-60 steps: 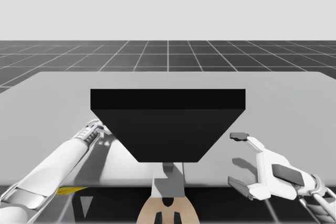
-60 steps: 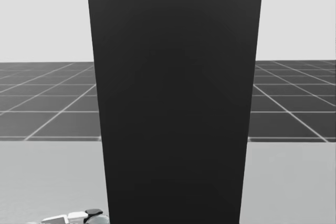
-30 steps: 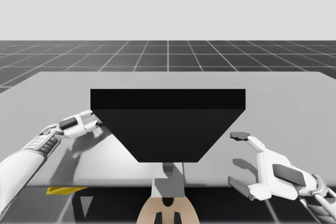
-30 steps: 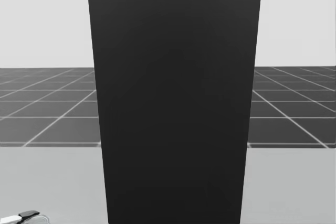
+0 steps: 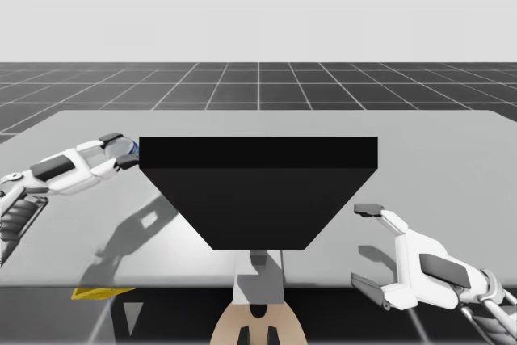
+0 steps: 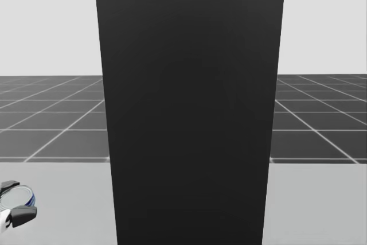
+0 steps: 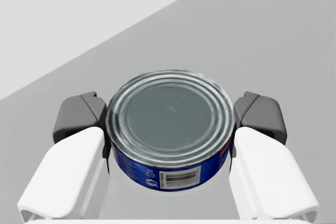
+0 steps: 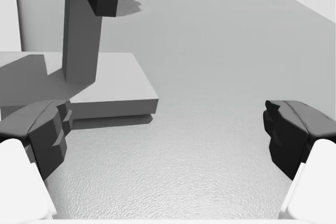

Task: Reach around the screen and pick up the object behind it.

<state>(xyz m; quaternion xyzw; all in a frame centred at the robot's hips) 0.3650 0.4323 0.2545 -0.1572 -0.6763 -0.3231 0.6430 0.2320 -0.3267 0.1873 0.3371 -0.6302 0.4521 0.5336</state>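
Observation:
A tall black screen (image 5: 258, 187) stands mid-table and blocks the middle of the head view (image 6: 189, 119). My left gripper (image 5: 121, 150) is out past the screen's left edge, shut on a low round can (image 5: 130, 148) with a blue wall and a silver lid. In the left wrist view the can (image 7: 168, 109) sits between the fingers of that gripper (image 7: 170, 129), with both dark pads against its sides. The head view shows the gripper (image 6: 17, 200) and can (image 6: 20, 195) at lower left. My right gripper (image 5: 367, 246) stands open near the table's front right, with nothing between its fingers (image 8: 168, 135).
The grey table (image 5: 452, 167) runs wide on both sides of the screen. The left arm's shadow (image 5: 141, 222) falls on it well below the gripper. A pale slab with a grey post (image 8: 81, 35) lies ahead of the right gripper. Something yellow (image 5: 101, 292) shows under the front edge.
My left arm has swung out from beside the screen to the left and risen, with the can now showing in its gripper. The right arm has not moved. My head has turned slightly.

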